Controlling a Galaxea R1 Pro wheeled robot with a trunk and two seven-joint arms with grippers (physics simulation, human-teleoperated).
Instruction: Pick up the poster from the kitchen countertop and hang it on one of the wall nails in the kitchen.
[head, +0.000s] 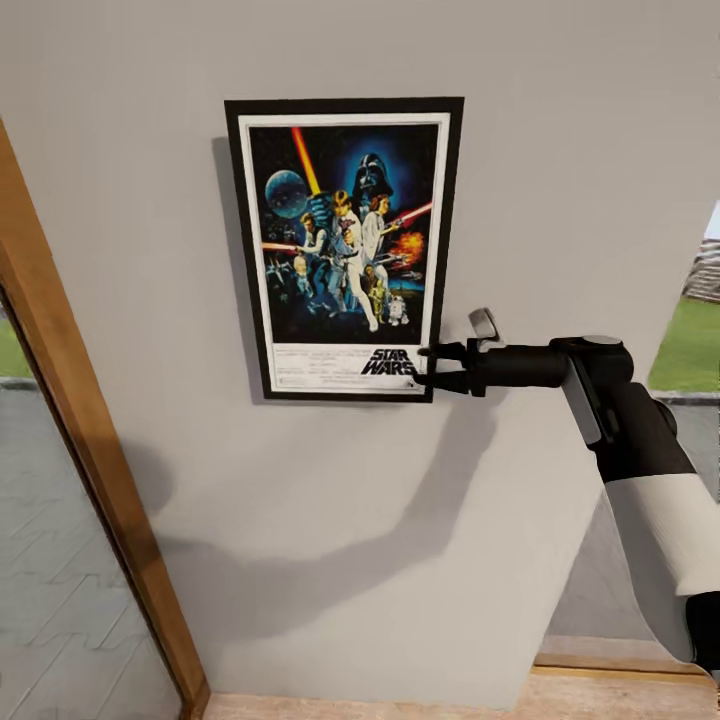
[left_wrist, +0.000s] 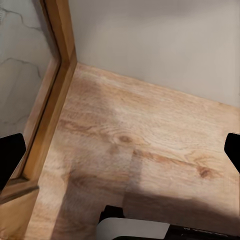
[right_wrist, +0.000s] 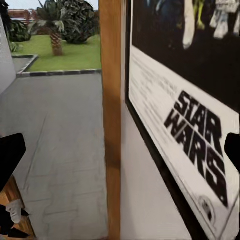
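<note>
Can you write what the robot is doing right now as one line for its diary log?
poster: up against grey wall | right gripper: open, fingers at poster's lower right corner | left gripper: open, over wood floor | nail: hidden

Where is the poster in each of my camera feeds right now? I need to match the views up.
Head view: the poster is against the grey wall, upper centre, with the right gripper at its lower right corner.
Left wrist view: not in this picture; it looks at wooden floor and wall.
Right wrist view: the poster runs along the wall, seen close and edge-on.
Shared landmark: the STAR WARS title and the wooden door frame.
</note>
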